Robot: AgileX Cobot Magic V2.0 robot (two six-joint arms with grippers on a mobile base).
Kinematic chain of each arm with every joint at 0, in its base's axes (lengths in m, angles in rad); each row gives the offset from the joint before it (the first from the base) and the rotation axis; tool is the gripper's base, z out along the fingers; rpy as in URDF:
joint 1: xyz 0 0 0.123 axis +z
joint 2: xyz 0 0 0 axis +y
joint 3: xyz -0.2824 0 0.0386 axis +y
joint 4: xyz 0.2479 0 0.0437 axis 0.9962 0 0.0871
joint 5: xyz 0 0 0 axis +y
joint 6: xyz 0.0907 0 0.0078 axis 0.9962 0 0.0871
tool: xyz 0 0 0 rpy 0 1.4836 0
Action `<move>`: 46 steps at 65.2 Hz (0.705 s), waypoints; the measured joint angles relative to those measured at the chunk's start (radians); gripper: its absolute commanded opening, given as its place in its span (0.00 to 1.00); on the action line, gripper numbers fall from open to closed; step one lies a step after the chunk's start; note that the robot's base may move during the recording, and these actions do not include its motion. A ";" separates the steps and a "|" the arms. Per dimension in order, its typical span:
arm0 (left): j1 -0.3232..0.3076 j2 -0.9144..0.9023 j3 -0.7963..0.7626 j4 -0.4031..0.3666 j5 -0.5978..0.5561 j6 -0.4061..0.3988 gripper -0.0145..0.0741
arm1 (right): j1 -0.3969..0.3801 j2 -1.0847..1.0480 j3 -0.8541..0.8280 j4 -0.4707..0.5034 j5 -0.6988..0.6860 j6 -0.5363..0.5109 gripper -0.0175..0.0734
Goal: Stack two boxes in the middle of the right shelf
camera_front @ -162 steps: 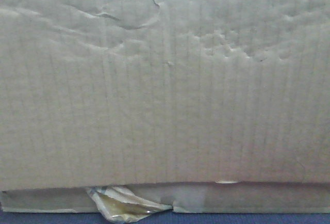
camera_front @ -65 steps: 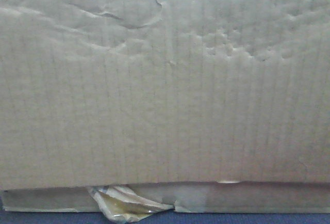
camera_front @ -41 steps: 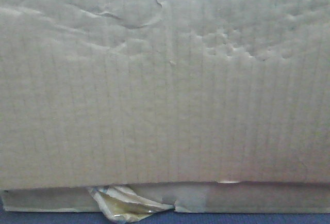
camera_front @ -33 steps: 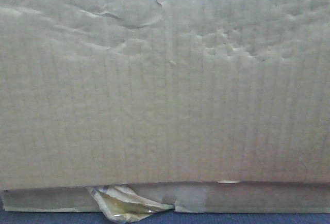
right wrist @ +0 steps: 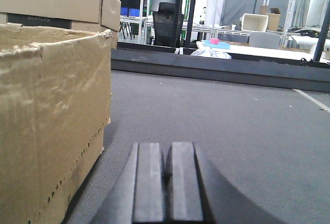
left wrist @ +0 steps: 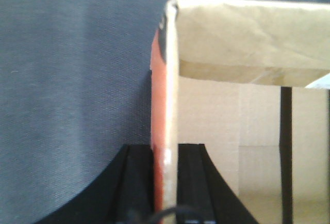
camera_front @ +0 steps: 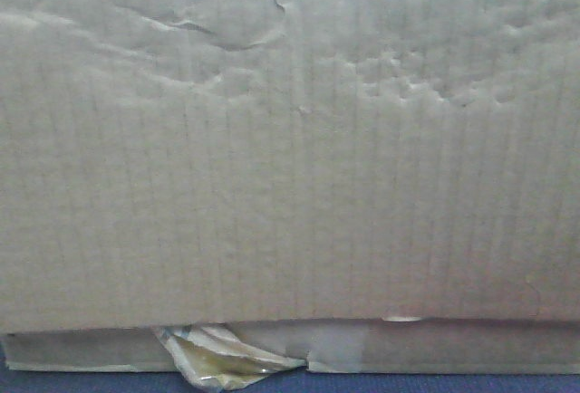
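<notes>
A creased brown box point(camera_front: 290, 158) fills nearly the whole front view. It rests on a flat thin box point(camera_front: 453, 348) with torn yellowish tape point(camera_front: 217, 361). My left gripper point(left wrist: 166, 152) is shut on the upright wall point(left wrist: 170, 79) of an open cardboard box, one black finger point(left wrist: 138, 182) on each side. My right gripper point(right wrist: 167, 152) is shut with nothing in it, low over grey carpet. An open-topped box point(right wrist: 51, 121) stands just to its left, not touching. The shelf is out of view.
Grey carpet point(right wrist: 232, 121) stretches ahead of the right gripper to a dark low ledge point(right wrist: 216, 69). Another cardboard box point(right wrist: 56, 2) sits behind the open one. Tables, a black chair point(right wrist: 165, 22) and frames stand far back.
</notes>
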 measured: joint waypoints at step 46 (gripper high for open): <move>-0.248 -0.129 -0.733 0.337 0.096 -0.642 0.04 | 0.000 0.000 0.000 0.000 0.000 0.000 0.01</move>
